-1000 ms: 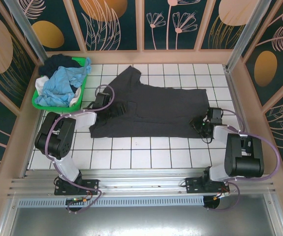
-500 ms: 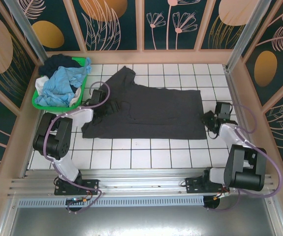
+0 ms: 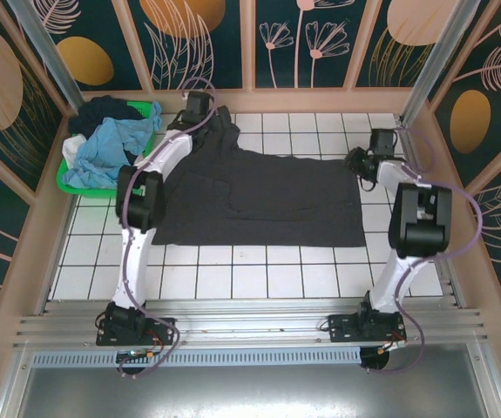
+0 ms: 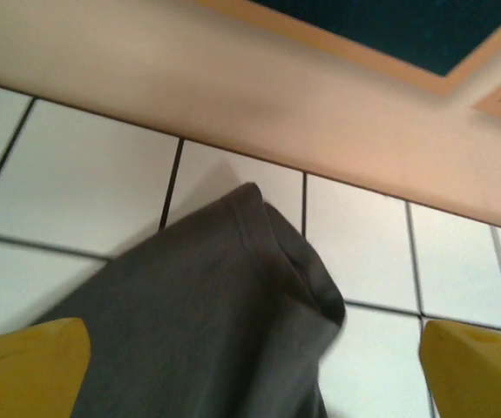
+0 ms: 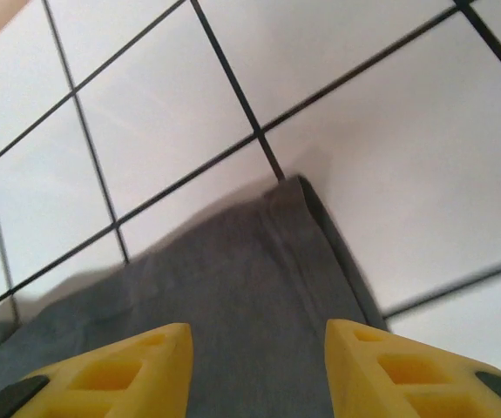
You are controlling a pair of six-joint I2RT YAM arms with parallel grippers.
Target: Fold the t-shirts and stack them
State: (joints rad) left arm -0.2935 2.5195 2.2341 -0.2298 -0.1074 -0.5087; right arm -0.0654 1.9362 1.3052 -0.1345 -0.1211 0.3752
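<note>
Charcoal-grey t-shirt spread flat mid-table, one long side already folded in; other t-shirts heaped in green basket at far left. Folding stage, by the look; next, likely pinching sleeve and hem corner for the next fold. Left gripper wide open over sleeve, holding nothing. Right gripper part-open above hem corner, empty too. Leaf-patterned panels all round; white tiled table beneath.
</note>
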